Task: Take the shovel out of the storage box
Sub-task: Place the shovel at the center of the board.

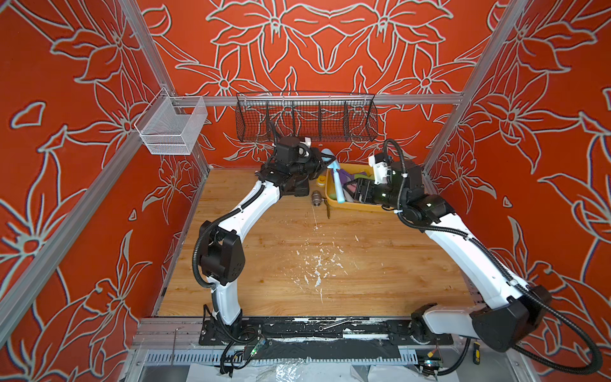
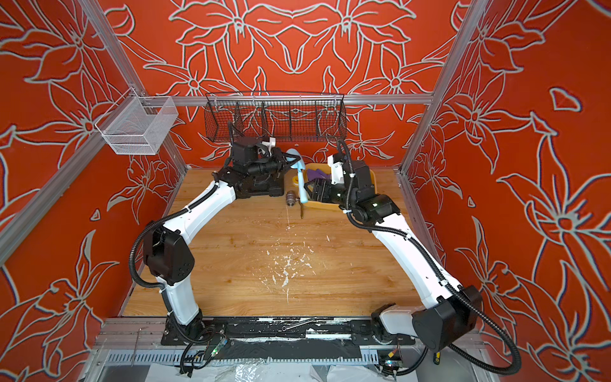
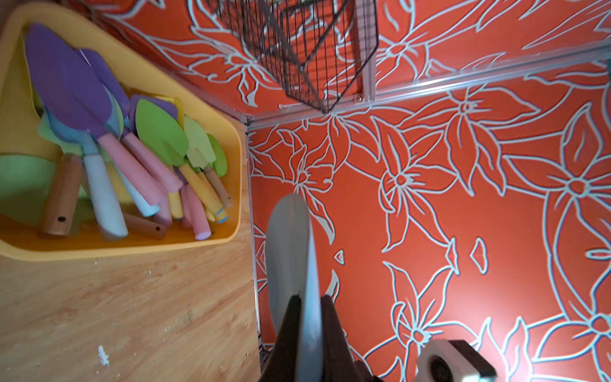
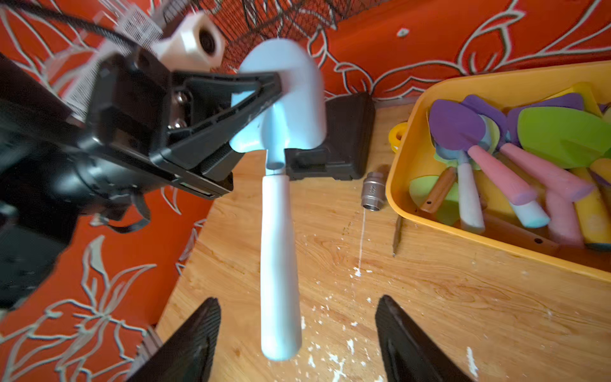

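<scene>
At the back of the table (image 1: 297,258): yellow storage box (image 1: 355,207) of coloured trowels (image 3: 132,158). In the air beside its ring-tab end: pale-blue shovel (image 4: 279,251), blade pinched in the left gripper (image 3: 309,317). Right gripper (image 4: 297,301) spread wide around the handle's end, not touching.

blue shovel (image 4: 279,231), clamped in left tool (image 4: 258,119)

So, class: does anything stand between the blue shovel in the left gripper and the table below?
Nothing visible does. The left gripper pinches the blue shovel by its blade, handle hanging over open table. The metal fitting lies aside by the storage box; the right gripper is open, flanking the handle.
</scene>
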Robot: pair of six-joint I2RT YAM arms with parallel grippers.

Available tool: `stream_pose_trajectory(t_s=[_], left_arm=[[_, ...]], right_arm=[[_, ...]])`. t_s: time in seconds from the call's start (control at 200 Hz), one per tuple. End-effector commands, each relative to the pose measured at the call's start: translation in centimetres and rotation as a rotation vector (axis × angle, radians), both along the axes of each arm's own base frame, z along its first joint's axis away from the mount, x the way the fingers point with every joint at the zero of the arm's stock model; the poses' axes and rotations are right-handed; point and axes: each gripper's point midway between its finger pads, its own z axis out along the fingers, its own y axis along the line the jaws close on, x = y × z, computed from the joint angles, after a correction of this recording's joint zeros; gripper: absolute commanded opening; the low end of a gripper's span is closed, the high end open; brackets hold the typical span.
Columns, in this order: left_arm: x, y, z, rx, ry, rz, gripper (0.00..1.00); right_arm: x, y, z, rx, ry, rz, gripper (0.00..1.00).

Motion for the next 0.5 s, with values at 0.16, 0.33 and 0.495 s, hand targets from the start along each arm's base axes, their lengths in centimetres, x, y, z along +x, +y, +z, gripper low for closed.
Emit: stream_pose_trajectory(t_s=[0.16,0.33,0.495], left_arm=[[-3.4,0.8,11.7,-0.255,-0.291,-0.096,0.0],[-4.4,0.6,13.5,-0.312,-0.347,-0.121,0.0],[-4.8,0.3,14.0,-0.328,-0.372,-0.137,0.0]], right_arm=[[0.5,4.9,5.0,0.346,-0.071,0.318,0.7],[0.8,6.3,6.0,0.405,-0.099,0.383,0.63],[1.1,7.1,6.1,0.443,-0.09,0.415,0.42]])
